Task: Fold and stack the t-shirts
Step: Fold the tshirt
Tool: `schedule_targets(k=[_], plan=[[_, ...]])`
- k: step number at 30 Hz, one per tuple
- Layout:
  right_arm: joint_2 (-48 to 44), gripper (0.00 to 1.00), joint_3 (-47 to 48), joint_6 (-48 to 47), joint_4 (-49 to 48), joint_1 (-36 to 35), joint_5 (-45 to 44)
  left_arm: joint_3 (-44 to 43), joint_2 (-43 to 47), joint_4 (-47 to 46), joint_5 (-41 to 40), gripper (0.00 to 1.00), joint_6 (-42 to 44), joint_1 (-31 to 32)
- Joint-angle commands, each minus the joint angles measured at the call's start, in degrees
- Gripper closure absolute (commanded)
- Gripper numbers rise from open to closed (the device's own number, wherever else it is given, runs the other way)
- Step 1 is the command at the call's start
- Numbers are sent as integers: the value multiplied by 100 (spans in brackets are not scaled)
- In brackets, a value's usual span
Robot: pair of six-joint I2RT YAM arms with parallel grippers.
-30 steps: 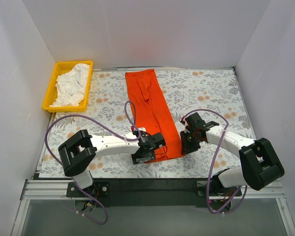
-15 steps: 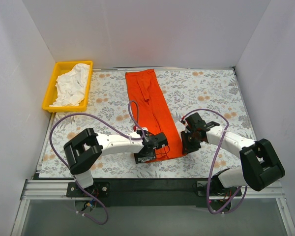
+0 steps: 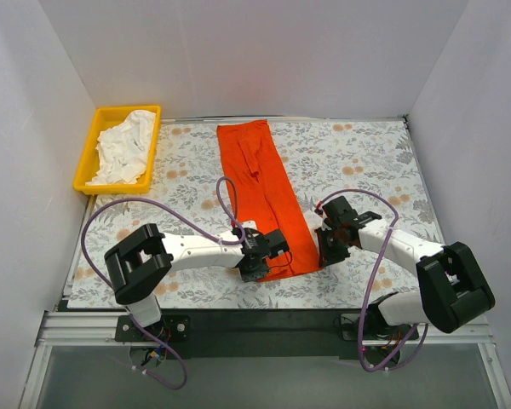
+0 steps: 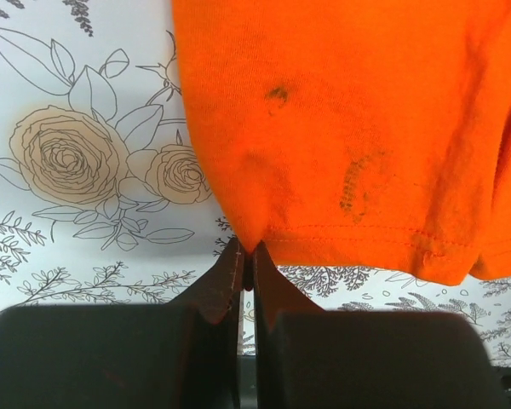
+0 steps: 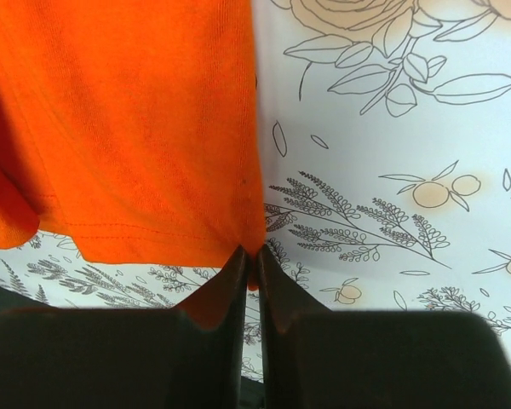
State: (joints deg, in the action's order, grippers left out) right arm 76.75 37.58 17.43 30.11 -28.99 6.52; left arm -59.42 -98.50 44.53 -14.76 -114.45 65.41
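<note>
An orange-red t-shirt, folded into a long strip, lies down the middle of the table from the back edge toward the front. My left gripper is shut on the strip's near left hem corner. On the other side, my right gripper is shut on the near right hem corner. Both corners are pinched between the fingertips, and the hem runs between them. A white t-shirt lies crumpled in the yellow tray at the back left.
The yellow plastic tray stands at the table's back left corner. A floral cloth covers the table. White walls close in the left, back and right sides. Purple cables loop over both arms.
Both grippers have closed on the near hem corners of the orange-red t-shirt. The left arm shifted slightly; the shirt lies in the same place.
</note>
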Motion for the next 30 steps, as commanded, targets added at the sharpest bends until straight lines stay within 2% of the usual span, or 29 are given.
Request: schedule_targets(k=[1, 3, 9, 17, 20, 23, 30], plan=[[121, 88, -251, -38, 259, -19, -248, 510, -276, 204, 264, 100, -1088, 42], [130, 98, -278, -56, 311, -27, -196, 501, -223, 354, 228, 100, -1027, 42], [-11, 99, -217, -47, 908, -203, -2, 545, 146, 793, 702, 100, -412, 95], [-528, 99, -234, 208, 2016, -713, 551, 739, 753, 864, 2494, 100, 265, 446], [-591, 99, 55, 252, 2201, -731, 500, 818, 1069, 584, 2671, 100, 310, 438], [-214, 99, 766, 173, 2262, -731, 219, 862, 1350, 512, 2497, 100, 432, 52], [1042, 99, 2568, -187, 2228, -643, -511, 205, 1632, 618, 1567, 100, 1460, -1695]])
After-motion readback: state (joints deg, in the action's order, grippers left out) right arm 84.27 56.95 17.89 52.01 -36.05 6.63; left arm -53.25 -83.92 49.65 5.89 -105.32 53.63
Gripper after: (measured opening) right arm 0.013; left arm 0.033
